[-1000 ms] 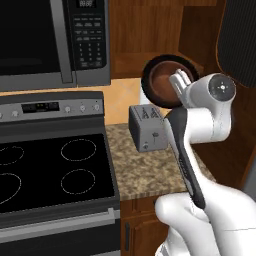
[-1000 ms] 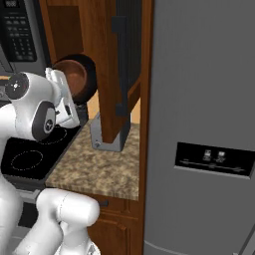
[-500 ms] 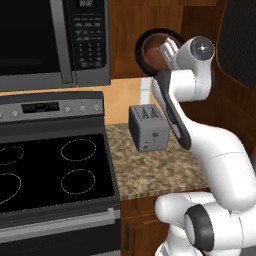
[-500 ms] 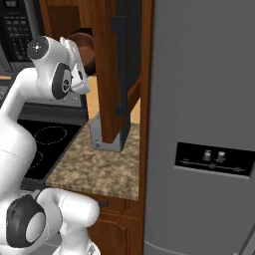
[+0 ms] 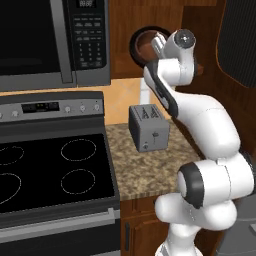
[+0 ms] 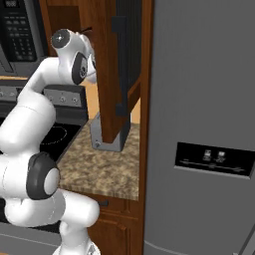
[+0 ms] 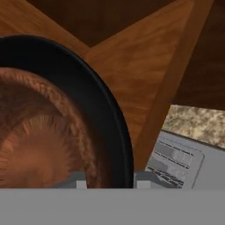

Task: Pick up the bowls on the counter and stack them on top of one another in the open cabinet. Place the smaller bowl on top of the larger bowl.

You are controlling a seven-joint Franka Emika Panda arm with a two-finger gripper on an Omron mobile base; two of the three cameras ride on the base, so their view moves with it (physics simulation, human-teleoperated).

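The wide black bowl (image 5: 135,44) hangs tilted on its side in front of the open cabinet (image 5: 125,20), well above the counter (image 5: 145,167). The smaller reddish-brown bowl (image 5: 146,48) sits nested inside it. My gripper (image 5: 158,42) is shut on the black bowl's rim at its right side. In the hand view the black bowl (image 7: 107,110) and the brown bowl (image 7: 39,140) fill the left, with my gripper (image 7: 110,182) clamped over their edge. Beyond the bowls lies the cabinet's wooden shelf board (image 7: 132,74).
A grey toaster (image 5: 149,127) stands on the counter below the bowls. The microwave (image 5: 50,40) and black stovetop (image 5: 50,175) are to the left. The open cabinet door (image 6: 112,64) juts forward beside the arm, and the grey fridge (image 6: 204,124) stands to its right.
The arm has lifted both nested bowls from just above toaster height up to the cabinet opening, and its elbow has straightened upward.
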